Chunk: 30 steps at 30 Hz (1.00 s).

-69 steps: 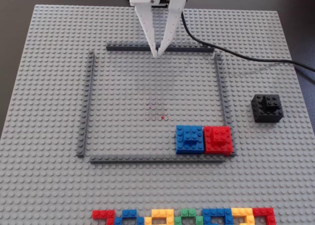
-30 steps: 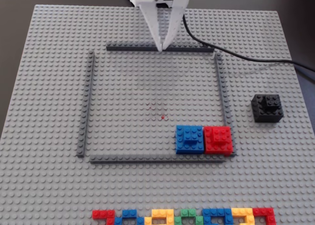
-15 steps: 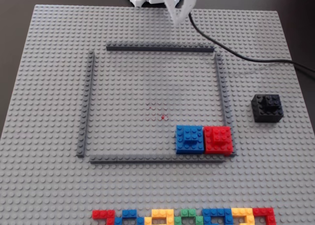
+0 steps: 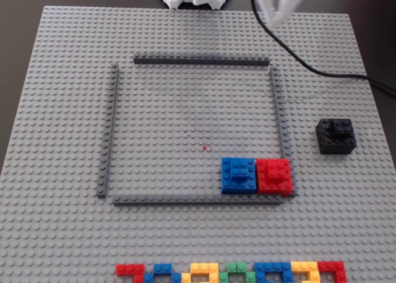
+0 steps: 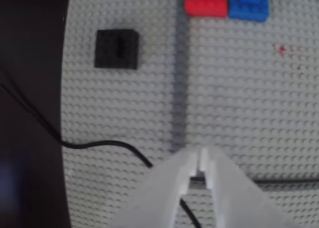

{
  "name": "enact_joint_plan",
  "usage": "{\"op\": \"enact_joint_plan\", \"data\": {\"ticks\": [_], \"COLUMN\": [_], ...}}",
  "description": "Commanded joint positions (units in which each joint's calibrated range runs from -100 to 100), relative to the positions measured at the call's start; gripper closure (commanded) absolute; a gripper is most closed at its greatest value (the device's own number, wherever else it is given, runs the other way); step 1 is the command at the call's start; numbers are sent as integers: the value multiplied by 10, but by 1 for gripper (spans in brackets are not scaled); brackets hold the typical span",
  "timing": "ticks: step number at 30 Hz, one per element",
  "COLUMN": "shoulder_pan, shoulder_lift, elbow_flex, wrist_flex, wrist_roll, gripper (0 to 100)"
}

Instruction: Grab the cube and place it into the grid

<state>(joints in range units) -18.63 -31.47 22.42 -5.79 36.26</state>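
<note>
The black cube sits on the grey studded baseplate, to the right of the grid and outside it; it also shows in the wrist view at upper left. The grid is a square outline of thin dark grey bars; one bar runs down the middle of the wrist view. My white gripper hangs above the grid's far right corner, blurred at the top of the fixed view. Its fingertips are together and hold nothing. It is far from the cube.
A blue block and a red block sit inside the grid's near right corner. A row of multicoloured bricks lies along the front edge. A black cable crosses the plate's far right part.
</note>
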Motion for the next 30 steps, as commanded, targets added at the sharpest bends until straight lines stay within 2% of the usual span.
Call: {"op": "enact_joint_plan", "data": {"ticks": [1, 10, 22, 27, 30], "shoulder_pan": [-37, -80, -73, -73, -73], "shoulder_lift": [93, 316, 512, 567, 596], "elbow_flex": [-163, -353, -526, -583, -609], "wrist_flex": [18, 39, 45, 51, 59], "wrist_roll": [-29, -49, -57, -59, -57], "gripper": [100, 100, 98, 91, 82]}}
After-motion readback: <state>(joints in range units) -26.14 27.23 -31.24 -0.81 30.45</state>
